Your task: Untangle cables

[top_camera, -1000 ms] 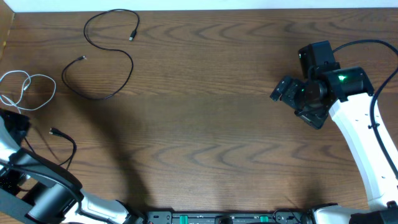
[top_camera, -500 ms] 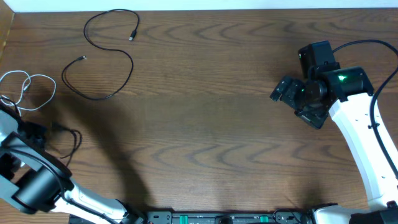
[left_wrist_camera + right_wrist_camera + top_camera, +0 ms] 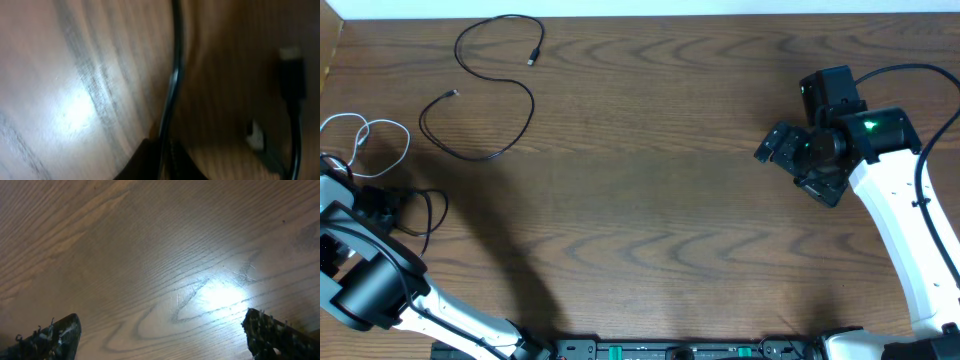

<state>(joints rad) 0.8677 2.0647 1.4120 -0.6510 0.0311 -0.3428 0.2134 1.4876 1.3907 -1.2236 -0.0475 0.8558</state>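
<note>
Just changed: L tool (image 3: 382,205) has come in from the tabletop (image 3: 650,200) edge and shut. Left wrist view shows its tips pressed together on the near black cable (image 3: 172,75), which runs straight up out of the pinch. That cable's loop (image 3: 444,208) has bunched up and shifted toward the tool since a sec ago, so the grab looks good.

Meaning for the task: the three cables already lie apart, no knot visible. My guess is this grip is for dragging the near one clear and laying it out.

Positions:
- White cable (image 3: 390,123) sits just beyond L tool at the left edge, close but not touching the held one as far as I can tell.
- Far black cable (image 3: 532,108) is spread out top left, well apart.
- A black plug (image 3: 292,70) lies beside the held strand; can't tell whose end it is.

R tool (image 3: 778,146) hasn't moved: fingers wide apart, empty, over bare wood far right.
</note>
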